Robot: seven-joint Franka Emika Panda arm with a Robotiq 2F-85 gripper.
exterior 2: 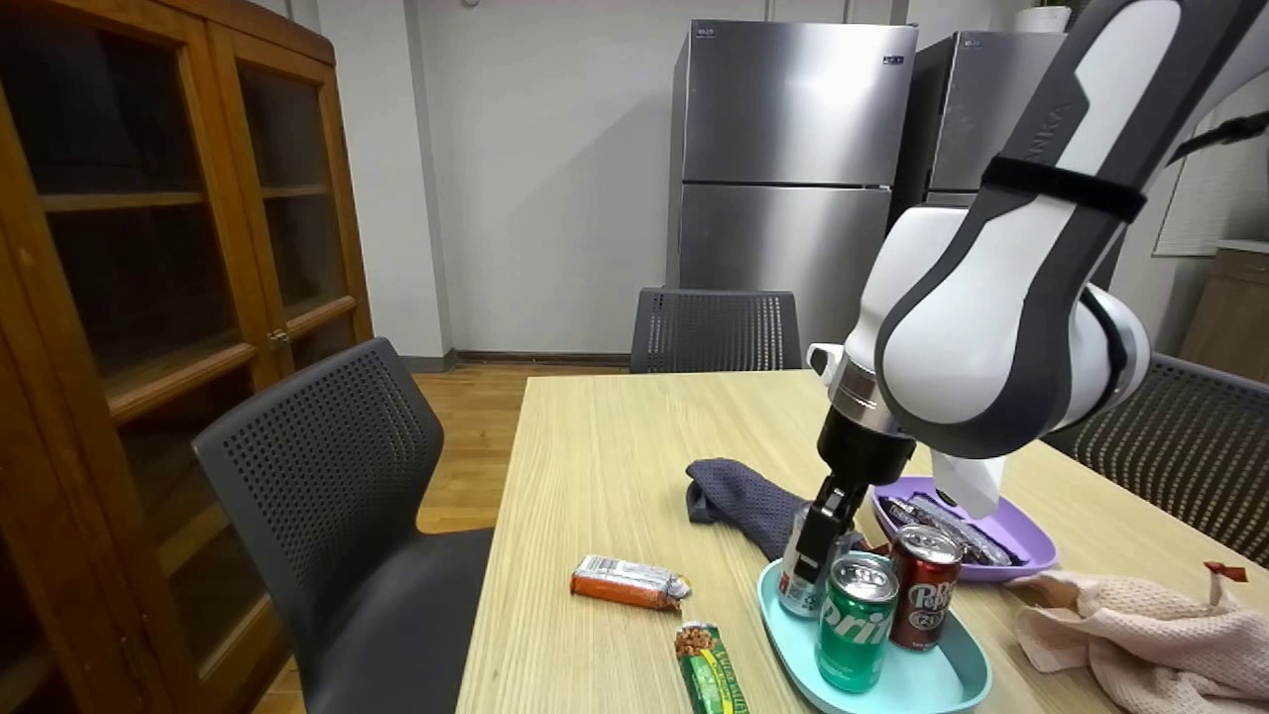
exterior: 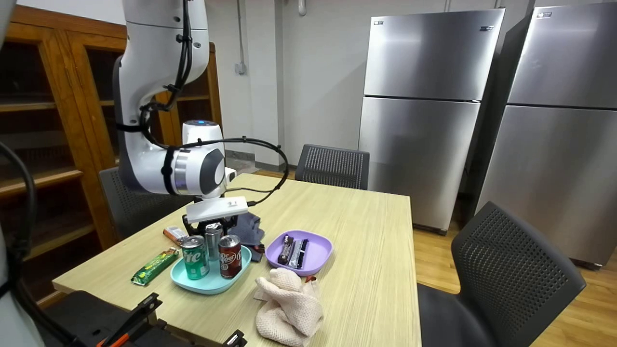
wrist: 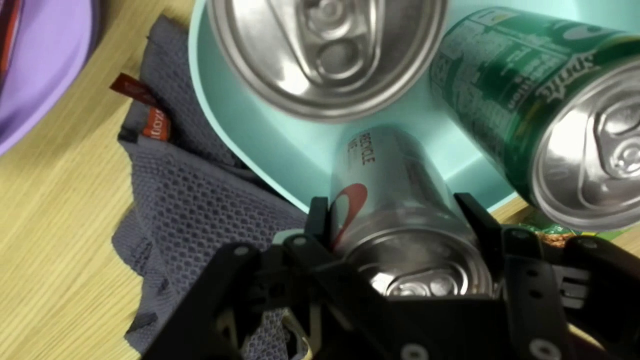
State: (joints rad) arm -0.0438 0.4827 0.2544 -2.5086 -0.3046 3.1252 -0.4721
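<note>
In an exterior view, a green wrapped bar (exterior: pixel 154 266) lies near the left corner of the surface (exterior: pixel 361 241), its wrapper partly legible as "VALLEY"; behind it sits an orange-and-white wrapped bar (exterior: pixel 175 234), its print too small to read. Next comes a teal tray (exterior: pixel 212 289) with three cans in it: a green can (exterior: pixel 195 259) lettered "Sprite", a silver can (exterior: pixel 212 243) at the back, and a maroon can (exterior: pixel 230 257) lettered "Dr Pepper". The pincer (wrist: pixel 392 205) grips the silver can from both sides; in the wrist view that can reads "RECYCLE ME", with the other two close beside it. A grey cloth (exterior: pixel 247 229) reaches the tray's rim, the writing on its red tag (wrist: pixel 157 124) unclear. Farther right, a purple plate (exterior: pixel 318 249) carries dark and silver wrapped bars (exterior: pixel 295 253), a beige cloth (exterior: pixel 289 308) just in front. A broad stretch of pale wood separates these from the right edge, beside a dark chair (exterior: pixel 516 270).
</note>
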